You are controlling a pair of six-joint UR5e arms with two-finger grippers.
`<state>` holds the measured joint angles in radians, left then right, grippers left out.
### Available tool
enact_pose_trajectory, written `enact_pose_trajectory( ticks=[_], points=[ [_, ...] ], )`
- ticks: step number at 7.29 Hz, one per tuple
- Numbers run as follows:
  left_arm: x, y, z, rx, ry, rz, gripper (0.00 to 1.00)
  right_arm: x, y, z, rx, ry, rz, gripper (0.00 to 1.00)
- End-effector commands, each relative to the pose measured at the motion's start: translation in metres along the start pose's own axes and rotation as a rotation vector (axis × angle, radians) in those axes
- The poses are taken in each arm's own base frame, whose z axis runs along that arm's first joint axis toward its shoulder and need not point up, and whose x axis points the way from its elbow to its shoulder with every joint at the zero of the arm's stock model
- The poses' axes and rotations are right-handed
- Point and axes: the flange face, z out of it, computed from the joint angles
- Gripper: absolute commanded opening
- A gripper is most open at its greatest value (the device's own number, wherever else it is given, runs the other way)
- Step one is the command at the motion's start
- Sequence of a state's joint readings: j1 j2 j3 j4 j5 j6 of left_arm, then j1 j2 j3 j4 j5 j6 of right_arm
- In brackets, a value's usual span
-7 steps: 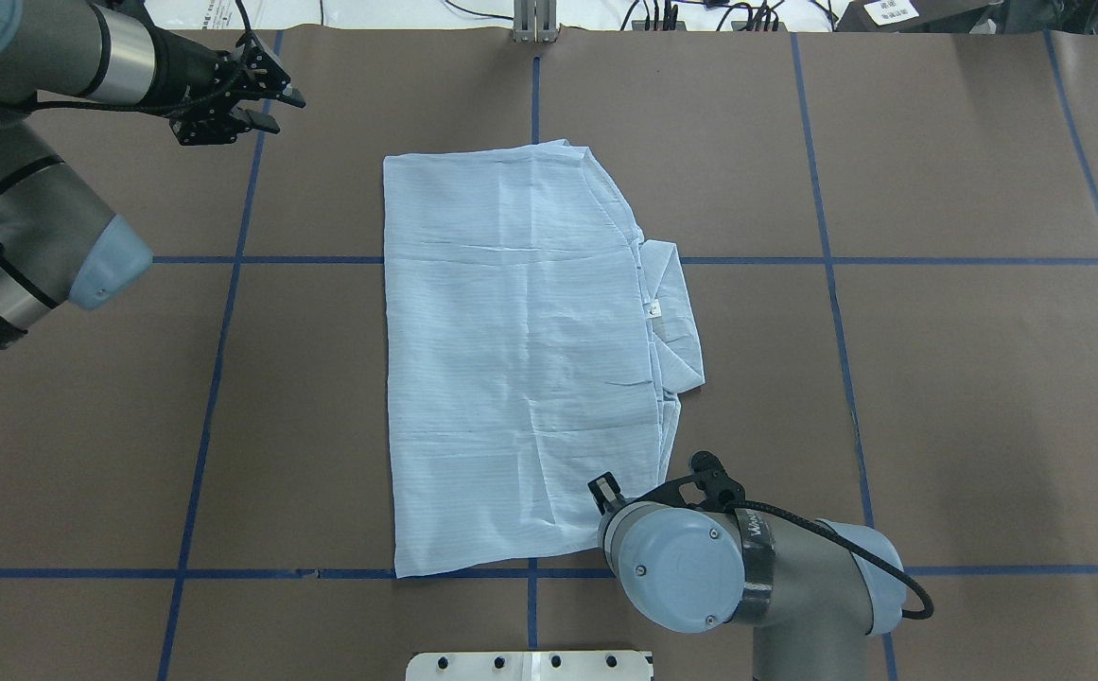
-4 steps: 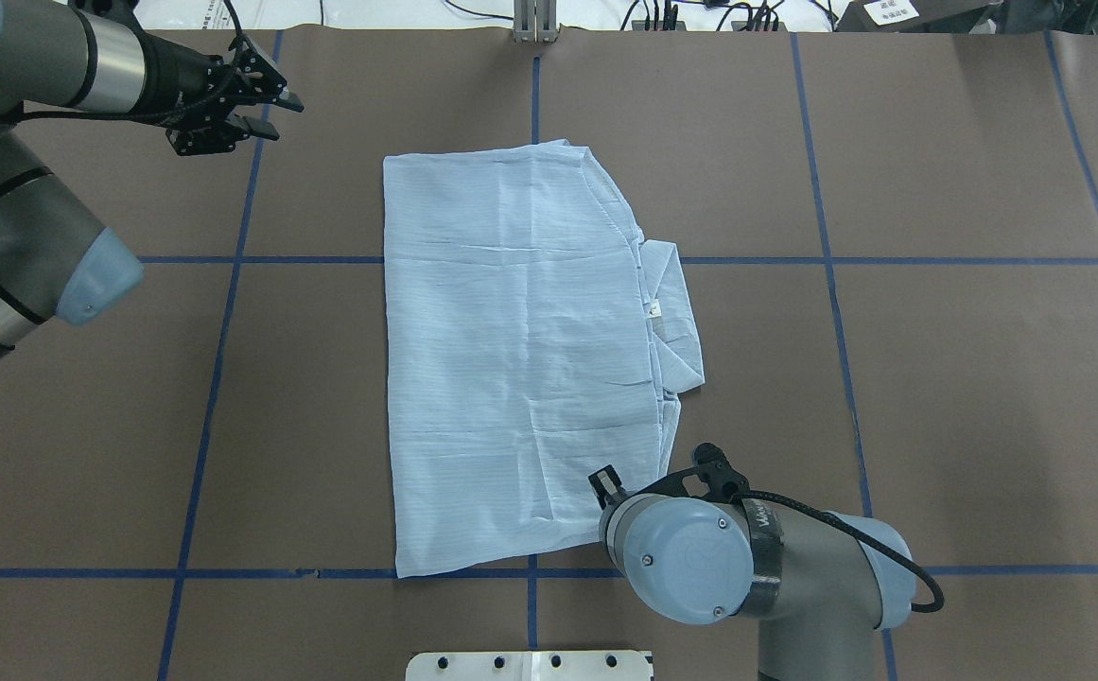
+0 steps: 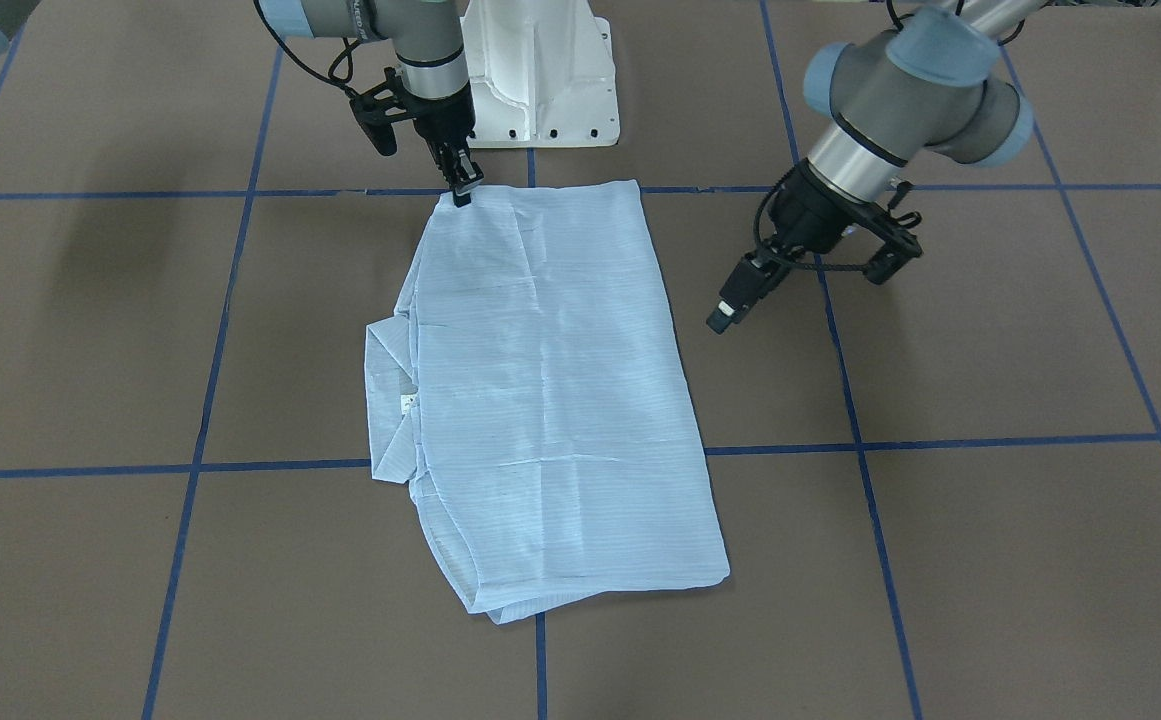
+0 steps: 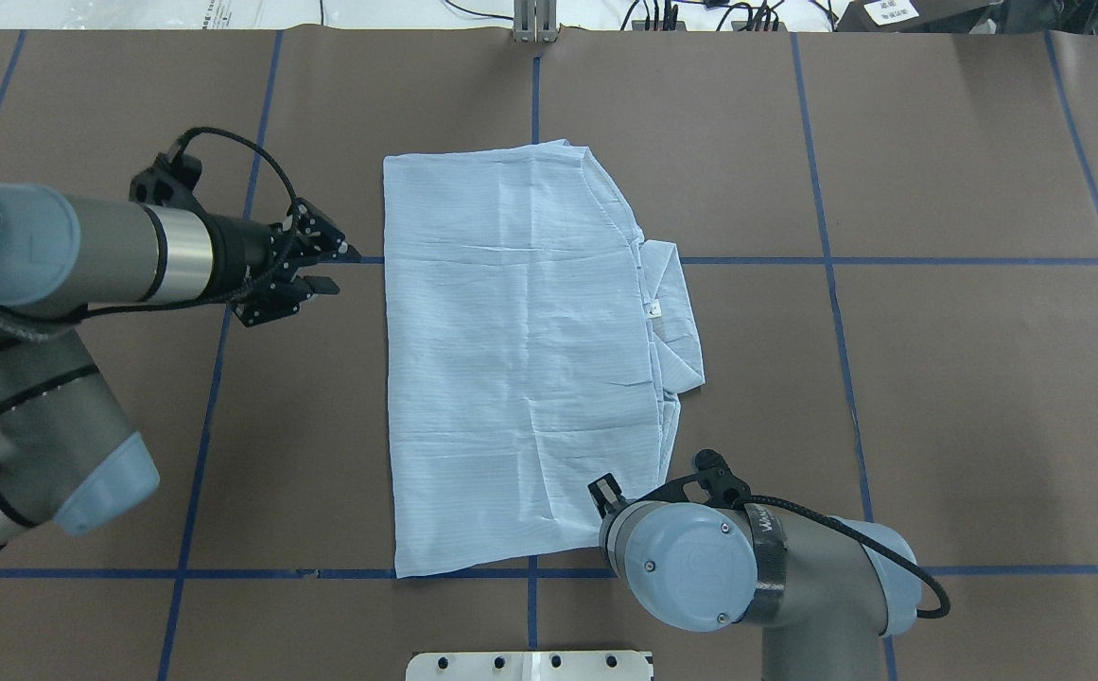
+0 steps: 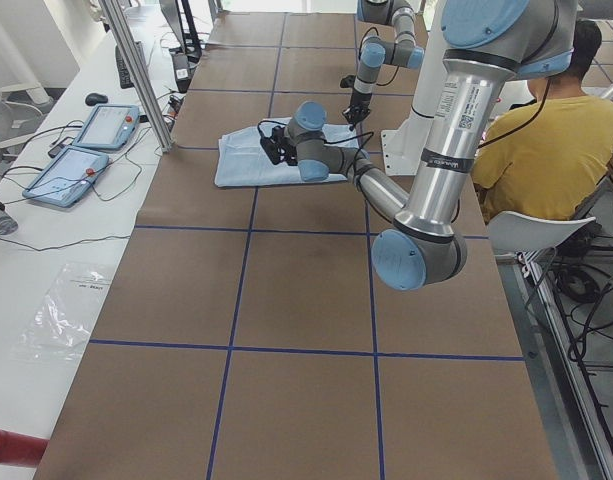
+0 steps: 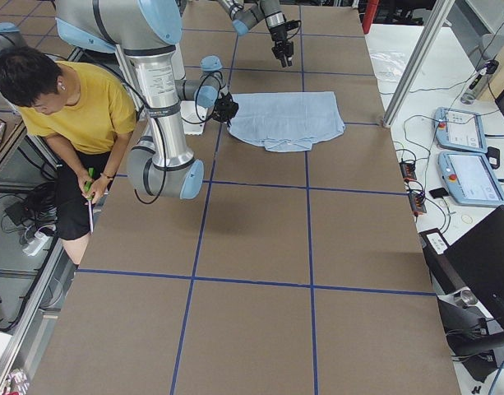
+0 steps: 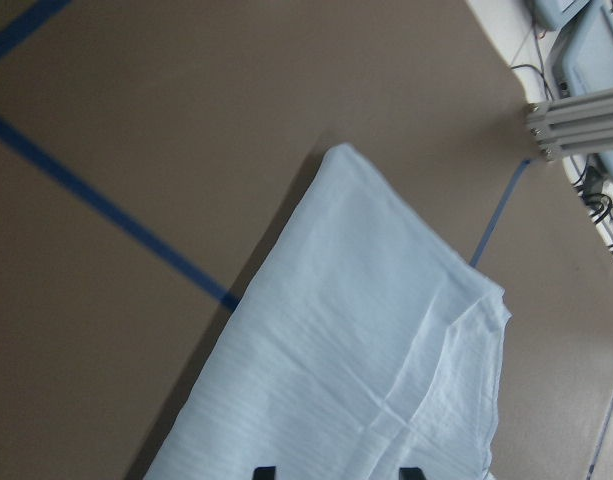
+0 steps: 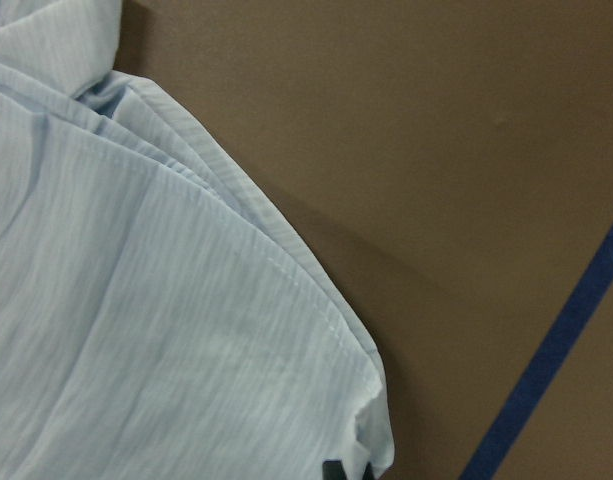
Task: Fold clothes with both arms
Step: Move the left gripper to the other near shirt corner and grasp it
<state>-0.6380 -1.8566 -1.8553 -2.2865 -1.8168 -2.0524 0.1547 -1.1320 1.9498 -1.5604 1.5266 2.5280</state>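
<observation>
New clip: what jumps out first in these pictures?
A pale blue shirt lies folded into a rectangle on the brown table, its collar poking out on the robot's right side. The right gripper pinches its near right corner, while the left gripper hovers open beside the opposite edge, clear of the cloth.
</observation>
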Motion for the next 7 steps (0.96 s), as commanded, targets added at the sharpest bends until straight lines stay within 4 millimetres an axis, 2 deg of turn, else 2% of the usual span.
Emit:
enact_pose_trajectory(
  ticks=[1,2,4,5,7],
  points=[
    [-0.039,0.098,0.013,0.017,-0.104,-0.095,0.51,0.001,0.0,0.001,-0.002,0.005,-0.004,0.0],
    [-0.057,0.135,0.022,0.028,-0.129,-0.119,0.51,0.001,-0.002,0.001,0.0,0.005,-0.003,0.0],
    [-0.111,0.187,0.039,0.05,-0.237,-0.131,0.51,0.0,-0.001,-0.001,-0.003,0.001,-0.002,0.0],
    [-0.133,0.199,0.042,0.06,-0.26,-0.124,0.51,-0.001,0.0,-0.001,-0.003,0.001,-0.002,0.0],
    [-0.14,0.21,0.042,0.055,-0.283,-0.132,0.51,-0.001,-0.002,0.0,-0.001,0.001,-0.004,0.0]
  ],
)
